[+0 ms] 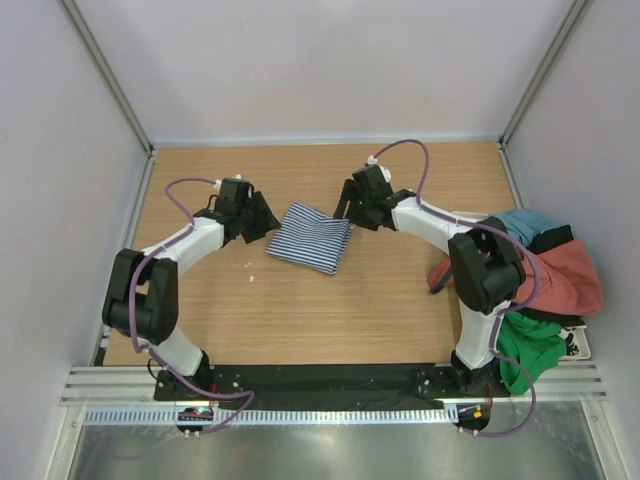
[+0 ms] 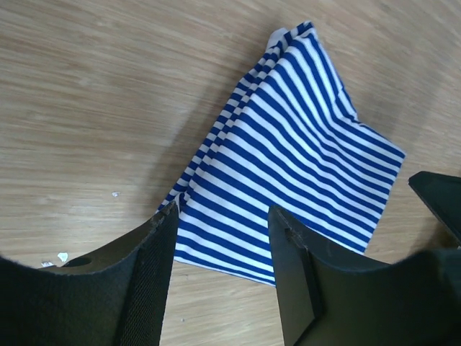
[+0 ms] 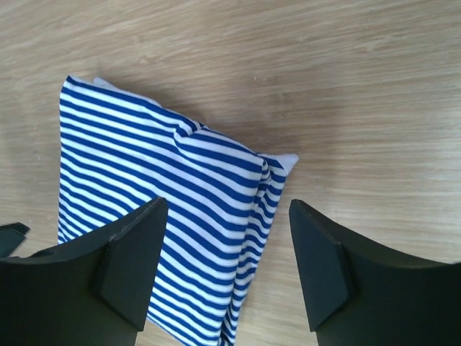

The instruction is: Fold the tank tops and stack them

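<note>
The navy-and-white striped tank top point(image 1: 311, 237) lies folded into a small rectangle on the wooden table point(image 1: 330, 310). My left gripper point(image 1: 268, 222) hovers at its left edge, open, with the cloth point(image 2: 302, 158) visible between and beyond the fingers and nothing held. On the other side, the right gripper point(image 1: 345, 210) stands open over the top right corner of the fold point(image 3: 180, 209), also empty. A rust-red tank top point(image 1: 560, 275) lies in the pile of clothes at the right edge of the table.
The pile at the right holds a teal garment point(image 1: 525, 222), a black one point(image 1: 550, 240) and a green one point(image 1: 528, 345). A few white crumbs point(image 2: 61, 256) lie on the wood left of the striped fold. Metal frame posts point(image 1: 110, 80) border the table.
</note>
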Controlling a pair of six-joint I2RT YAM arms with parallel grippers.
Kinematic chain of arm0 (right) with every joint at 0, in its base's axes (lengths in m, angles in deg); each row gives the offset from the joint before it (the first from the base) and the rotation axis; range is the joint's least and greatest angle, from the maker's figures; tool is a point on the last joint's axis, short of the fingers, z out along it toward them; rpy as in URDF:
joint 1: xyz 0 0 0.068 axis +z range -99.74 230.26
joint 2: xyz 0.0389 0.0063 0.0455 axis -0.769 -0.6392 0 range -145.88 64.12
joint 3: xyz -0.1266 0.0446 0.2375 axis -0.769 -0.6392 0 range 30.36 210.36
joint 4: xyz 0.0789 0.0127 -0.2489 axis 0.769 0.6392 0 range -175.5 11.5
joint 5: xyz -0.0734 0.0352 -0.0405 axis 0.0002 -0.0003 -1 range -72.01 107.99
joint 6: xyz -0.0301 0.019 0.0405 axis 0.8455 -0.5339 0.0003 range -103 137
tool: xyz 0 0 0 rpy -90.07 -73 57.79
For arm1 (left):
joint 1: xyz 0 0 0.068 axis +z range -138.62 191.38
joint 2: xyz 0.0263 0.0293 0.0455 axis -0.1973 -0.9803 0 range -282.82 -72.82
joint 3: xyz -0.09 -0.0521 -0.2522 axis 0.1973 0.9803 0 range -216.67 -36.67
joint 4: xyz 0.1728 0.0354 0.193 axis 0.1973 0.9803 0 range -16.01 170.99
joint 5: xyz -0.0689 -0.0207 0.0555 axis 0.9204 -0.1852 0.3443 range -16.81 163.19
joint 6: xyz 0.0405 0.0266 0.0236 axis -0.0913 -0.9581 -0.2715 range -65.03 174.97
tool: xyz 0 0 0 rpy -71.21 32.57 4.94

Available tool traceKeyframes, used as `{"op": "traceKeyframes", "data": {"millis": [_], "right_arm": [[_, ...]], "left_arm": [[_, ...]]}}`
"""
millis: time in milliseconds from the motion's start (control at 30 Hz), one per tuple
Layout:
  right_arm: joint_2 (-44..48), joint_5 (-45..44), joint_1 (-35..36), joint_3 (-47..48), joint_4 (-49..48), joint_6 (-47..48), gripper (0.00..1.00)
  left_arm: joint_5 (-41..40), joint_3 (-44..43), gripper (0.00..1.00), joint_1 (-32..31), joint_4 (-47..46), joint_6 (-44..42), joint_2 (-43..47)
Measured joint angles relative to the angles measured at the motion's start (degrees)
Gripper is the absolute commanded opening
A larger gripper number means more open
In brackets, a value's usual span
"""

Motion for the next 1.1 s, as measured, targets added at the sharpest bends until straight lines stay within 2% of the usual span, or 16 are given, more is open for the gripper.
{"op": "traceKeyframes", "data": {"millis": [167, 333, 400, 533, 633, 700, 900, 967, 1000, 1033, 1100], "right_arm": [[-2.7, -0.4, 0.0, -0.2, -3.6, -4.8, 0.54], [-5.4, -0.5, 0.0, -1.4, -5.9, -7.5, 0.46], [-5.9, -0.9, 0.0, -2.5, -6.7, -8.1, 0.40], [-5.9, -1.6, -0.3, -5.2, -8.9, -9.2, 0.19], [-5.7, -1.2, -0.9, -6.7, -11.3, -9.4, 0.08], [-5.7, -0.5, -1.3, -7.0, -12.3, -8.4, 0.05], [-7.8, 5.5, -2.9, -3.8, -11.5, 1.8, 0.05], [-9.4, 10.1, -3.4, -1.6, -11.4, 7.1, 0.09], [-10.1, 12.3, -3.6, -0.7, -11.3, 9.6, 0.22], [-10.7, 14.4, -3.9, -0.1, -11.3, 11.5, 0.30], [-11.1, 17.2, -4.2, 1.0, -10.8, 14.9, 0.35]], "left_arm": [[0.7, 0.0, 0.52, 0.0, -0.4, -0.5, -3.3], [0.9, 0.2, 0.48, 0.1, -1.1, -0.9, -4.6], [0.9, 0.5, 0.46, 0.1, -1.7, -0.9, -4.7], [0.9, 1.9, 0.42, 0.1, -2.6, -1.0, -4.7], [0.2, 3.8, 0.41, -0.4, -3.0, -1.0, -4.7], [-0.3, 5.6, 0.40, -1.2, -3.2, -1.0, -4.3], [-1.9, 12.9, 0.40, -5.7, -4.3, 0.3, 2.4], [-2.9, 16.1, 0.41, -7.1, -4.2, 1.0, 6.7], [-3.5, 17.8, 0.41, -7.9, -3.9, 1.4, 9.3], [-4.0, 19.2, 0.42, -8.5, -3.5, 2.0, 11.9], [-4.9, 20.7, 0.43, -9.2, -2.1, 2.4, 16.2]]}}
